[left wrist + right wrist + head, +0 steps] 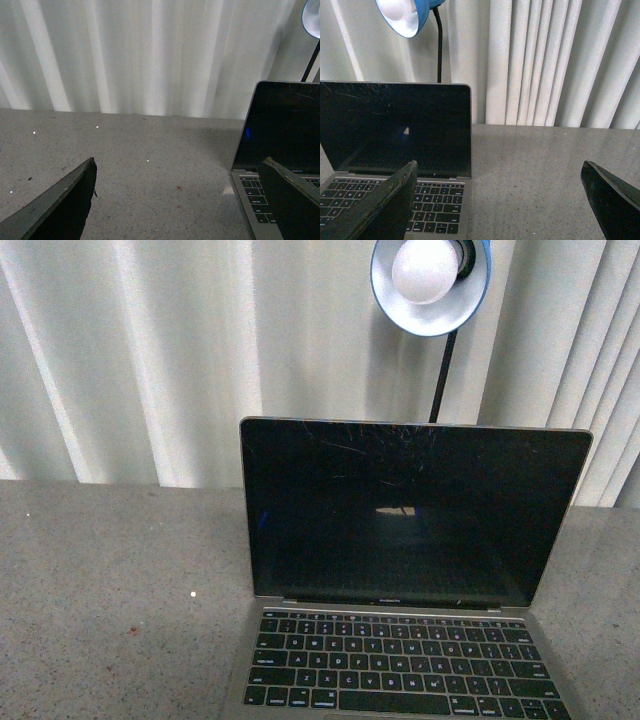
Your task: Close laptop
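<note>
Laptop (410, 515) open, screen upright, near side of grey speckled table (110, 590), slightly right. White curtain (150, 350) behind, blue lamp (430, 285) above the lid. Left gripper (180, 200) and right gripper (495, 200) spread wide, holding nothing.

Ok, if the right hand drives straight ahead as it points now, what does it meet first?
Probably nothing close: the right hand, open, aims past the laptop's edge over the table toward the white curtain. Depth is unclear; its finger nearest the laptop may clip it.
</note>
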You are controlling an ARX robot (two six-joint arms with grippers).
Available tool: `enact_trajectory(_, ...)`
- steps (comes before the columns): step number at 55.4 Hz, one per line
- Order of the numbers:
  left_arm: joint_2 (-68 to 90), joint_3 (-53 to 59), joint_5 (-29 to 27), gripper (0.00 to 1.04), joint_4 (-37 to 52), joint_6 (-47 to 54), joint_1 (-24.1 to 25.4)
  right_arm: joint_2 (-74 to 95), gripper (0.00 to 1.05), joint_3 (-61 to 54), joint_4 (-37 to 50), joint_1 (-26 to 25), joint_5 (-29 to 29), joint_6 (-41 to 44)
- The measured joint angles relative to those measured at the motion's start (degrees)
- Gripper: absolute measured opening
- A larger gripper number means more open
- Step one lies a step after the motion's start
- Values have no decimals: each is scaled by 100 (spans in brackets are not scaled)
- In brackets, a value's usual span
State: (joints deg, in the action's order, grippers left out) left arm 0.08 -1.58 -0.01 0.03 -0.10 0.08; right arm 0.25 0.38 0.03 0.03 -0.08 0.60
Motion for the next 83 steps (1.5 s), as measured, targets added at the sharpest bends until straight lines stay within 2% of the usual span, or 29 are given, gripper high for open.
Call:
enact_trajectory(29, 0, 0, 0, 98, -2, 0, 0, 0, 97, 0, 0, 0, 0, 2)
enact_trajectory(31, 164, -79, -509, 98, -264, -122, -168, 31, 97, 0, -28, 57, 190, 9)
enact_trajectory(32, 450, -216, -1156, 98, -638, -225, -374, 87, 97, 7, -39, 144, 518, 13)
enact_trajectory(33, 702, -284, -1528, 98, -719, -280, -474, 267, 97, 13, 22, 286, 1062, 20)
enact_trajectory(35, 1268, -337, -2065, 98, -595, -437, -542, 483, 97, 11, 177, 361, 1512, 37)
enact_trajectory(38, 1895, -337, -2177, 98, -197, -542, -527, 905, 97, 13, 577, 326, 1722, 79)
enact_trajectory(44, 3034, -396, -2052, 98, 907, -675, -452, 1950, 97, 52, 1659, -26, 1255, 140)
enact_trajectory(47, 3729, -516, -1941, 98, 1661, -678, -452, 2752, 97, 155, 2492, -334, 931, 245)
enact_trajectory(51, 4918, -863, -1755, 98, 2892, -570, -459, 4385, 97, 616, 3871, -896, 291, 476)
enact_trajectory(55, 6074, -1362, -1401, 98, 3912, -251, -461, 5711, 97, 1259, 4527, -1250, -245, 776)
enact_trajectory(59, 7029, -2044, -1012, 98, 4531, 275, -485, 6693, 97, 1991, 4575, -1394, -586, 1191)
enact_trajectory(65, 8015, -3086, -577, 98, 4586, 1027, -540, 7871, 97, 3198, 4358, -1443, -894, 1954)
enact_trajectory(75, 8942, -4601, 125, 98, 4068, 2367, -623, 9036, 97, 5031, 3547, -1300, -1425, 3536)
enact_trajectory(83, 9346, -5622, 673, 98, 3156, 3327, -678, 9468, 97, 5989, 2826, -1134, -1845, 4452)
